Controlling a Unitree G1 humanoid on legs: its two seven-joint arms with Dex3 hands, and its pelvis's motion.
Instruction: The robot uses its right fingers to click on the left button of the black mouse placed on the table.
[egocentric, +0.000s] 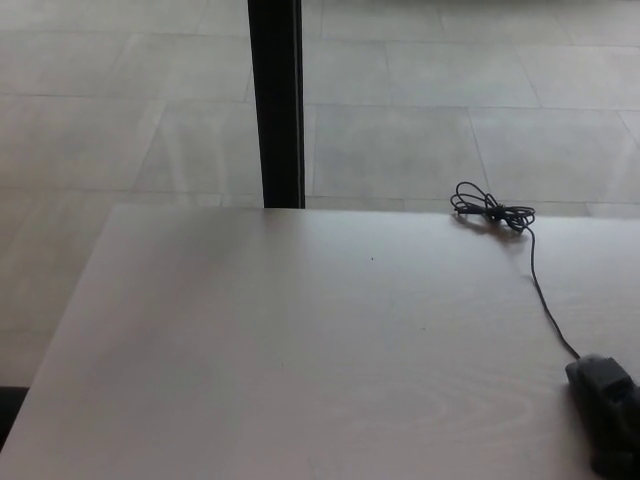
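The black mouse (590, 400) lies on the pale wooden table (300, 350) at the lower right, partly cut off by the picture's edge. Its thin black cable (545, 300) runs away from it to a tangled coil (490, 212) near the table's far edge. A dark part of my right hand (622, 400) rests over the mouse's top at the right edge. The two are both black, blurred and hard to tell apart. My left hand does not show.
A black vertical post (276, 100) stands behind the table's far edge, with a tiled floor (420, 120) beyond it. The table's left edge (60, 340) runs diagonally down the left of the picture.
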